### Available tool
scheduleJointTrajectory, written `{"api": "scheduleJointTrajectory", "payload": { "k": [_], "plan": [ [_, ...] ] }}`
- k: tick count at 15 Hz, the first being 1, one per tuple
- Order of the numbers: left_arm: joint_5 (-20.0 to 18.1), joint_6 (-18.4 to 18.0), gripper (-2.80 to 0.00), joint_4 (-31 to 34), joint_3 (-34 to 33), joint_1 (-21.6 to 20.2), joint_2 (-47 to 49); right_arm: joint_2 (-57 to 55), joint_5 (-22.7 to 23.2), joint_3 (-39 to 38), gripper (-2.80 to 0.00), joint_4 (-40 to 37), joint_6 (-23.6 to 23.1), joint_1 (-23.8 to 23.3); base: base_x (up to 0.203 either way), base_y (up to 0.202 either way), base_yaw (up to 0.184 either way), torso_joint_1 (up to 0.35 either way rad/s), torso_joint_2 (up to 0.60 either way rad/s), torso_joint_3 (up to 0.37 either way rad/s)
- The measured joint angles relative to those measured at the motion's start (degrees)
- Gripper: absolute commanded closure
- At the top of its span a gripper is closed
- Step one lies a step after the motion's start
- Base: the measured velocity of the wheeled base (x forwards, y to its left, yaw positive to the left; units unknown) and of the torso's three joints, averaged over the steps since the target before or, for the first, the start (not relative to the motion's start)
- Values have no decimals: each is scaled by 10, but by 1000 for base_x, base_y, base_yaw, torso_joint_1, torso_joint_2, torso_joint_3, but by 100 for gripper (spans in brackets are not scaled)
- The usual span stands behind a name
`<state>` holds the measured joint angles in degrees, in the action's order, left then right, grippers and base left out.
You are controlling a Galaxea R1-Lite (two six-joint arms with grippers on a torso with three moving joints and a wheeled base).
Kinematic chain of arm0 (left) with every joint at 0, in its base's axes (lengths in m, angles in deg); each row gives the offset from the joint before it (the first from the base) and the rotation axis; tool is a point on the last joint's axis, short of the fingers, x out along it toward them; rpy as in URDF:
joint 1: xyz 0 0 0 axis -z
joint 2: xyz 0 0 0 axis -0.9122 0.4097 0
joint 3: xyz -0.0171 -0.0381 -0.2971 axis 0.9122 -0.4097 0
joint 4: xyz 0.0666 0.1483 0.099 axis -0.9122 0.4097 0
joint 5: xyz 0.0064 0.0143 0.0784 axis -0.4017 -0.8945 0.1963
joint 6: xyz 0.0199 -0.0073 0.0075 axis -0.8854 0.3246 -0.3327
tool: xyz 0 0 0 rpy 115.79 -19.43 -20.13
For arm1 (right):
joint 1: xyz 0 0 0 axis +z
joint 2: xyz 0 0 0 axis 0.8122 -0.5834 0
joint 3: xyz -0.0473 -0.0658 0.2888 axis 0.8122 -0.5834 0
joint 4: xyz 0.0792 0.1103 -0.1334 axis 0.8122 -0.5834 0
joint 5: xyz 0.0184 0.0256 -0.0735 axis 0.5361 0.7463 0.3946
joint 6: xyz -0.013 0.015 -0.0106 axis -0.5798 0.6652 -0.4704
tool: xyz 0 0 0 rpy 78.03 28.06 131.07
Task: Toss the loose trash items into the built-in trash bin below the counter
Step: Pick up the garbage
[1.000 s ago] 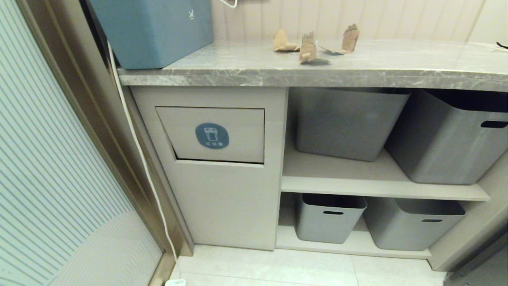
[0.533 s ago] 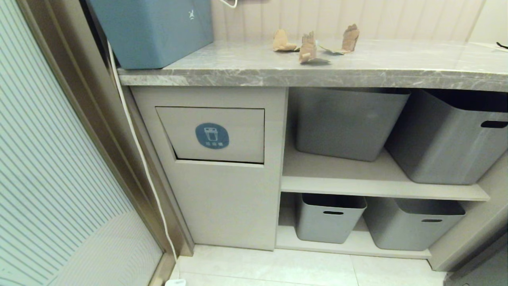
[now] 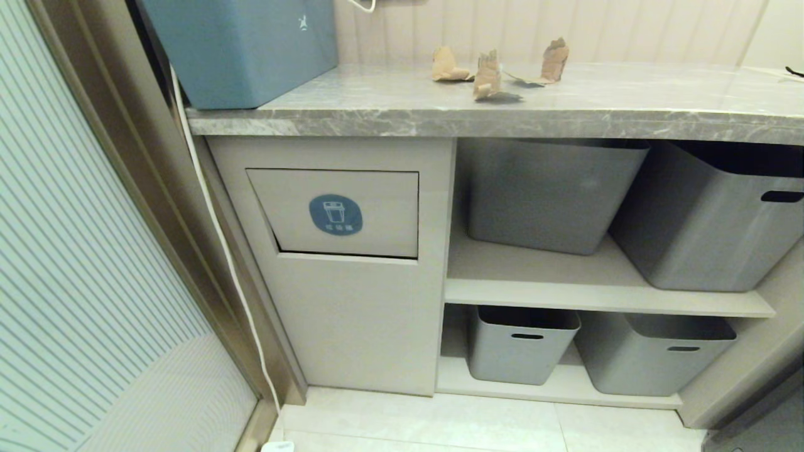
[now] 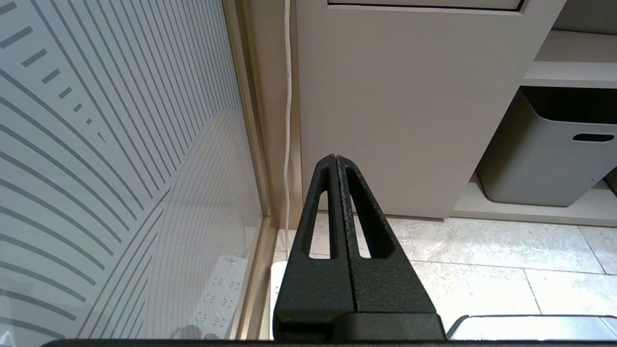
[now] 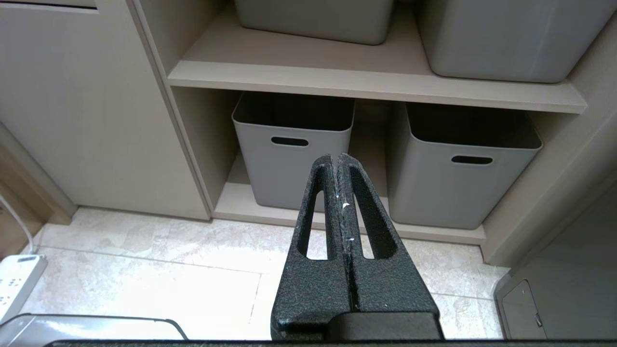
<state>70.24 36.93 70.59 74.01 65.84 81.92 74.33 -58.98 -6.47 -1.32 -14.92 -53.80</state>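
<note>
Three scraps lie top centre on the surface, above both low tools; left tool and right tool are closed, empty; neither clearly nearer.

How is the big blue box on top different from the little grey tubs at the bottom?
The blue-teal plastic box stands on the grey marble counter, while the two small grey plastic tubs sit on the lowest shelf. The box is bigger than either tub. The tubs have slot handles and open tops; the box shows no slot on the sides seen. All look like smooth plastic.
</note>
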Motion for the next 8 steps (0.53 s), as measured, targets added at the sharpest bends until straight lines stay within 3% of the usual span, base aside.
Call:
{"api": "scheduleJointTrajectory", "payload": {
  "k": [4,8],
  "plan": [
    [0,1,0,0,0,0,0,0,0,0,0,-1,0,0,0,0,0,65,-255,-261],
    [0,1,0,0,0,0,0,0,0,0,0,0,1,0,0,0,0,181,-538,-293]
  ]
}}
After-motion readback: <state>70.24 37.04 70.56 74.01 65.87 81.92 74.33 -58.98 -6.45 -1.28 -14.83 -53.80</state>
